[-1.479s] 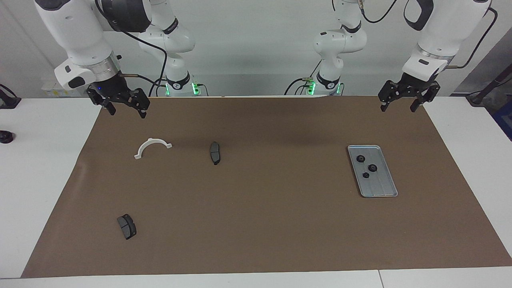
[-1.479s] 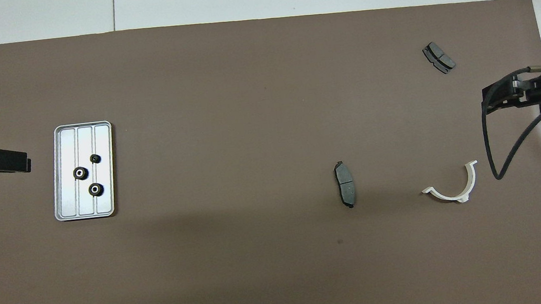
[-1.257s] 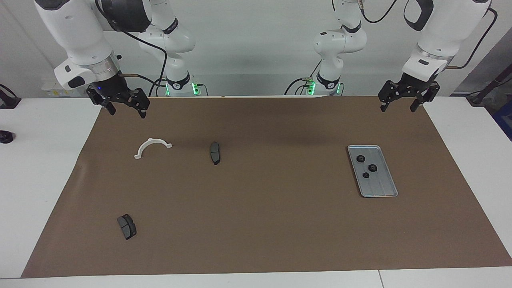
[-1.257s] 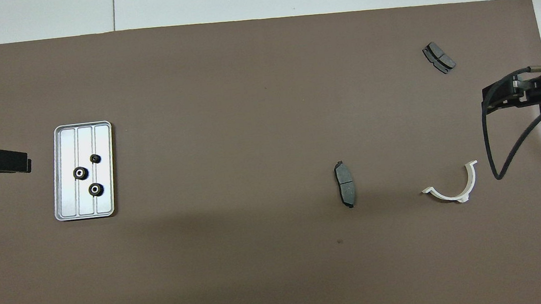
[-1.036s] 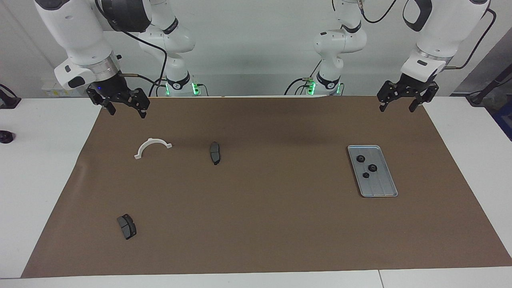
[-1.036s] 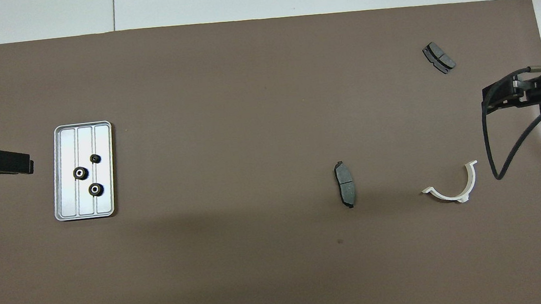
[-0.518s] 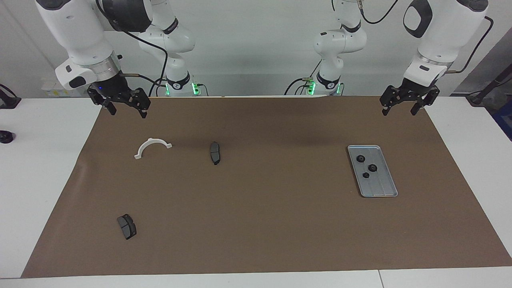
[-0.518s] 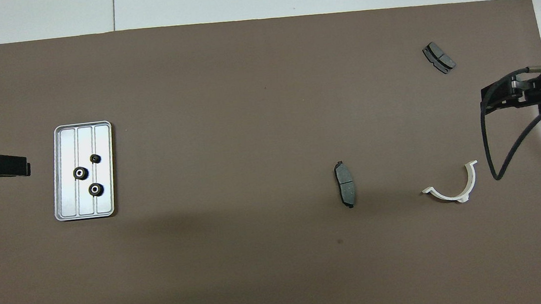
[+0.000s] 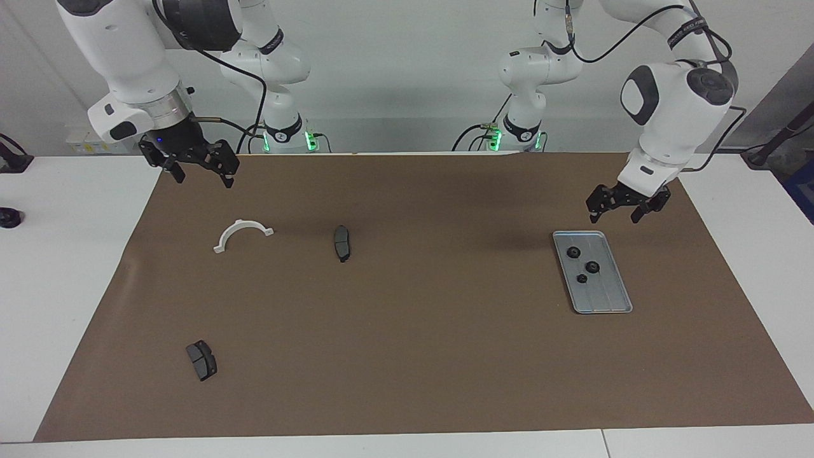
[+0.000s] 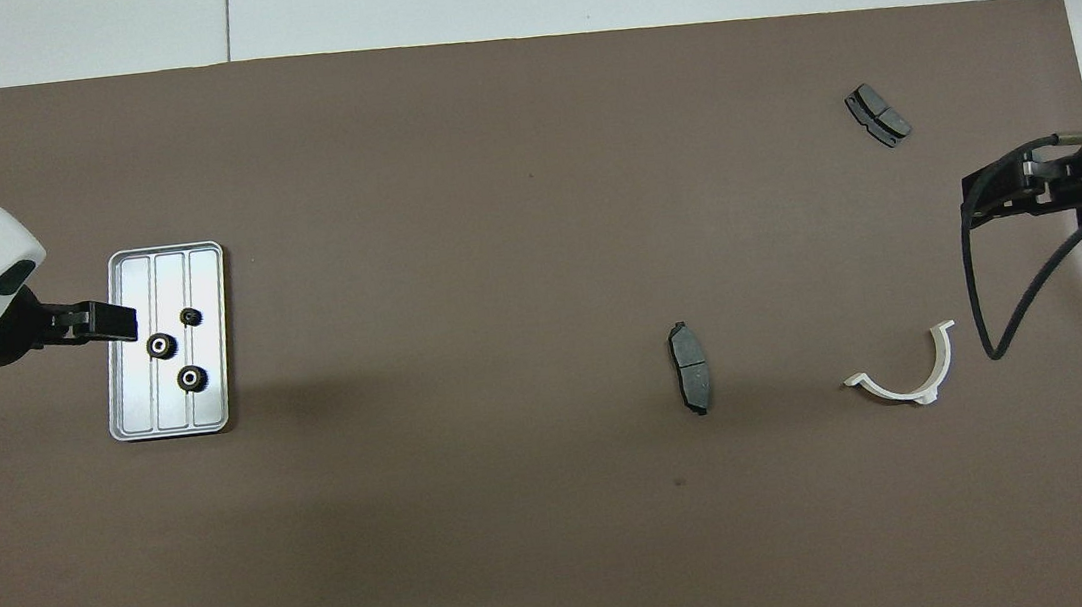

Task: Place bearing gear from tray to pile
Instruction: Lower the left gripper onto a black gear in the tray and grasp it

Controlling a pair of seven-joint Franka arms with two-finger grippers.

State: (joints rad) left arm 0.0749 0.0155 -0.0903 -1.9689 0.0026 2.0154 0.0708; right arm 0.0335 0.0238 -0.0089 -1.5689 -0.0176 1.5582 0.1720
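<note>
Three small black bearing gears [image 9: 593, 266] lie on the silver-grey ridged tray [image 9: 605, 304], also in the overhead view [image 10: 160, 345], tray [image 10: 199, 269]. My left gripper [image 9: 613, 218] is open and empty, in the air over the tray's rim at the end toward the robots; overhead it [image 10: 116, 323] overlaps the tray's edge. The pile is a white half-ring bracket [image 9: 243, 223] and two dark brake pads [image 9: 342, 243] [image 9: 201, 360], scattered toward the right arm's end. My right gripper [image 9: 200, 178] is open, empty and waits over the mat near the bracket.
A brown mat [image 9: 432, 331] covers most of the white table [image 9: 63, 267]. The bracket [image 10: 897, 393] and the pads [image 10: 691, 368] [image 10: 878, 115] lie well apart from each other. The right arm's black cable [image 10: 1007, 335] hangs near the bracket.
My left gripper has come down and moved from beside the mat's edge toward the tray, now over its rim. The right arm, the gears and the pile have not moved.
</note>
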